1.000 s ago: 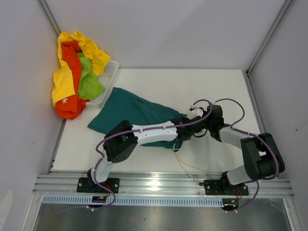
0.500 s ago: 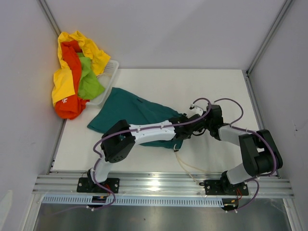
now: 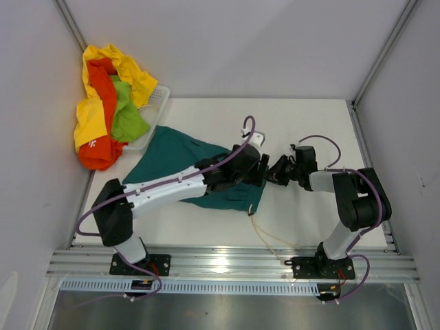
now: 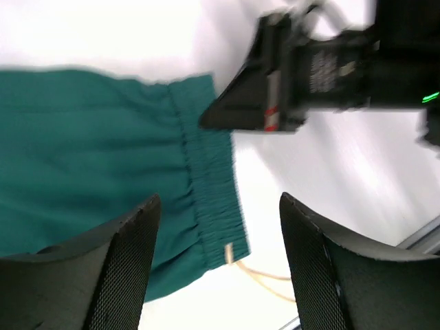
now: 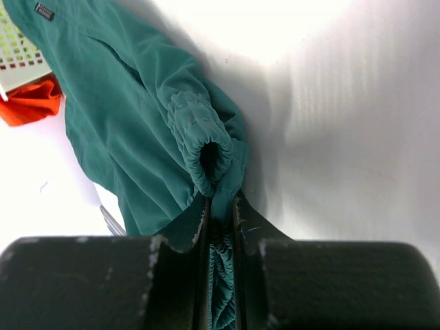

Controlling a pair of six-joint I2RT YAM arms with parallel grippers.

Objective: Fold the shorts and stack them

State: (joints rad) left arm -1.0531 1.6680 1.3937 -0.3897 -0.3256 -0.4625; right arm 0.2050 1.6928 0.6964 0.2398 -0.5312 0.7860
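White worktop (image 3: 302, 124) | teal shorts (image 3: 172, 155) lie spread, centre-left | left fingers (image 4: 130, 261) released, wide above waistband (image 4: 206, 172) | right fingers (image 5: 172, 275) clenched on waistband, shorts' 3 o'clock end | other shorts (image 3: 110, 103) heaped at 10 o'clock

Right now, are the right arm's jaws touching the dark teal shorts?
Touching. In the right wrist view, the right jaws are closed on the gathered waistband of the dark teal shorts.

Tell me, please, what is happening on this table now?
The right end effector is shut on the elastic waistband of the dark teal shorts, which lie spread on the table. The left end effector hovers open over that waistband, holding nothing. The other shorts are heaped on the white basket, unfolded.
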